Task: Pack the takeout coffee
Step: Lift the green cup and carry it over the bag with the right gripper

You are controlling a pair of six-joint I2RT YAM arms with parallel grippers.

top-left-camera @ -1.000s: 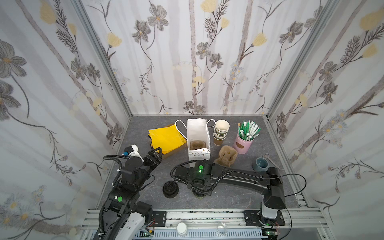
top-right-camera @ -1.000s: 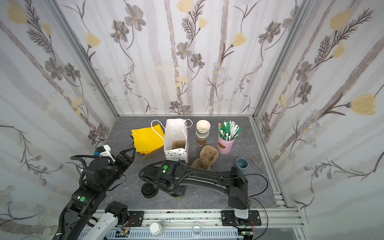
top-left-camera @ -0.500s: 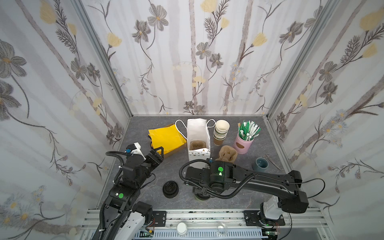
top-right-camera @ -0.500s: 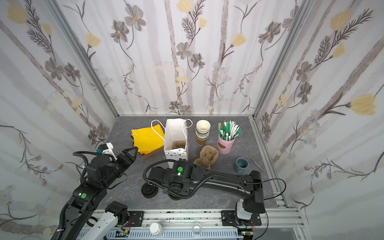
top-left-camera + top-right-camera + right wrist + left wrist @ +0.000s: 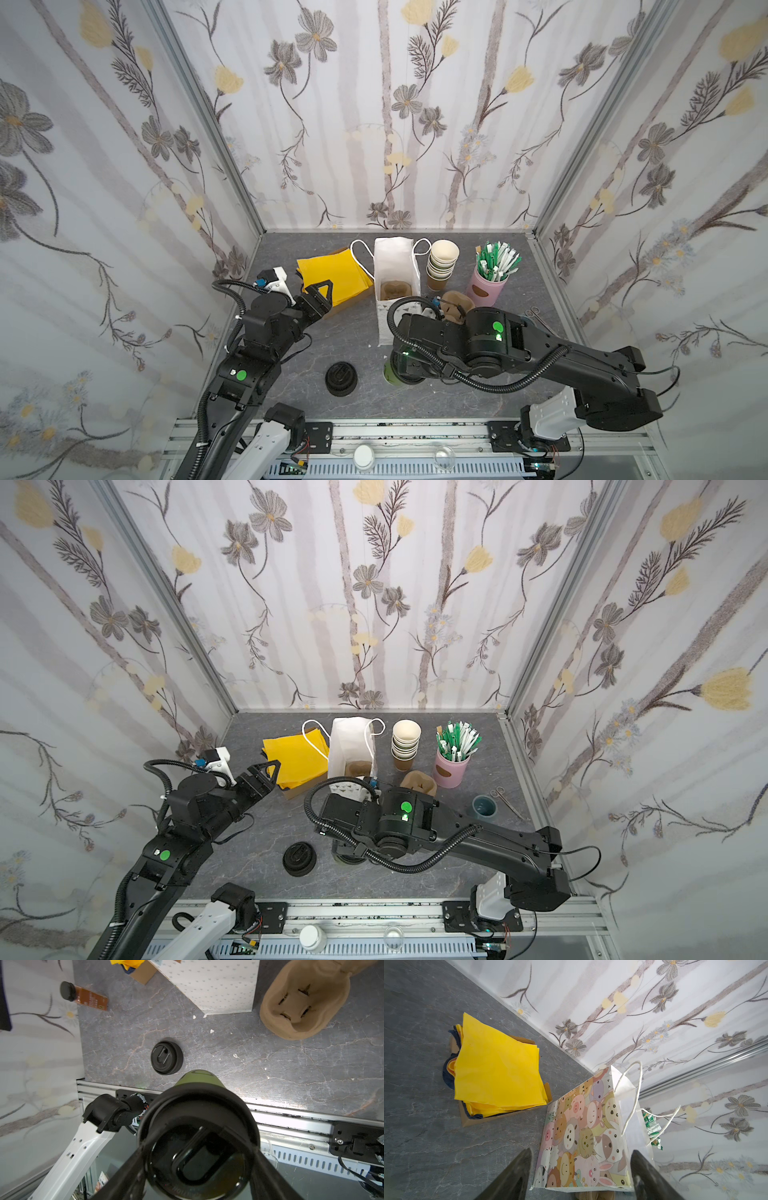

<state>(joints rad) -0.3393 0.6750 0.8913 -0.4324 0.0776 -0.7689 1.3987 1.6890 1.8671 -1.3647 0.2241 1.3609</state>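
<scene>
1. The right gripper (image 5: 199,1147) is clamped on the coffee (image 5: 198,1093), with one finger (image 5: 133,1167) pressed against each side of its black lid.
2. The coffee is at the near middle of the table (image 5: 291,399), just right of the lid stack (image 5: 341,378) and on the near side of the bag (image 5: 395,266). In both top views the right arm hides most of it.
3. I cannot tell whether the coffee's base rests on the table.
4. The left gripper (image 5: 319,292) hangs open, its fingers (image 5: 517,1174) wide apart with nothing between them. It is over the near left corner of the napkins (image 5: 332,272), which lie just left of the bag.
5. The bag stands upright and open at the far middle, and something brown shows inside it.
6. Right of the bag is the cup stack (image 5: 442,266), then the pink holder (image 5: 486,286). The carrier (image 5: 455,301) lies just on their near side, partly behind the right arm.
</scene>
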